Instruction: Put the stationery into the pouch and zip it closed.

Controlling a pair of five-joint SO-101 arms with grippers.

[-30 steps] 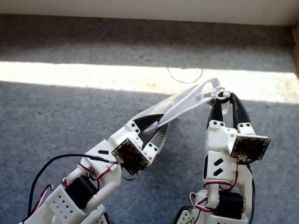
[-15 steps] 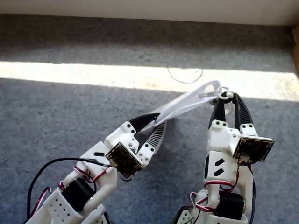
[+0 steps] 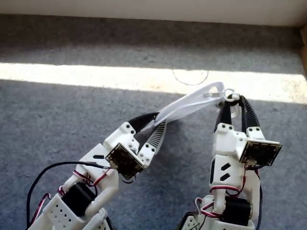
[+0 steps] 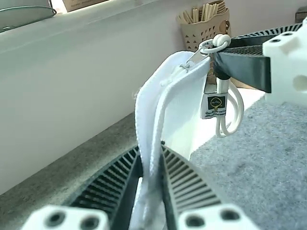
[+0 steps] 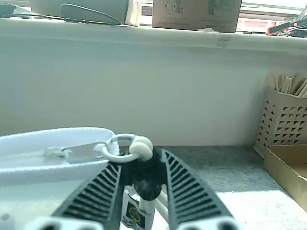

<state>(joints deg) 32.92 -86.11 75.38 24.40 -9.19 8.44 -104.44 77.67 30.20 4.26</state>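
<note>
A white see-through pouch [image 3: 187,104] hangs stretched between the two grippers above the grey carpet. My left gripper [image 3: 154,122] is shut on the pouch's near end, and the fabric edge [image 4: 165,110] runs up from between its ribbed fingers [image 4: 192,184]. My right gripper [image 3: 231,99] is shut on the zipper pull's cord and bead [image 5: 140,146], beside the metal ring [image 5: 116,146]. The zipper slider [image 5: 72,152] sits at that end of the pouch [image 5: 43,158]. A small tag [image 4: 216,106] and a cord loop dangle below it. What the pouch holds is hidden.
A sunlit strip crosses the carpet, with a thin wire loop [image 3: 190,76] lying in it. A holder of wooden sticks [image 5: 285,115] and a cardboard box edge [image 5: 288,167] stand off to one side. A low white wall [image 3: 153,7] borders the far end.
My left arm has moved left and slightly away with the pouch end, pulling the pouch longer and tauter. The right gripper has hardly moved, still on the zipper pull.
</note>
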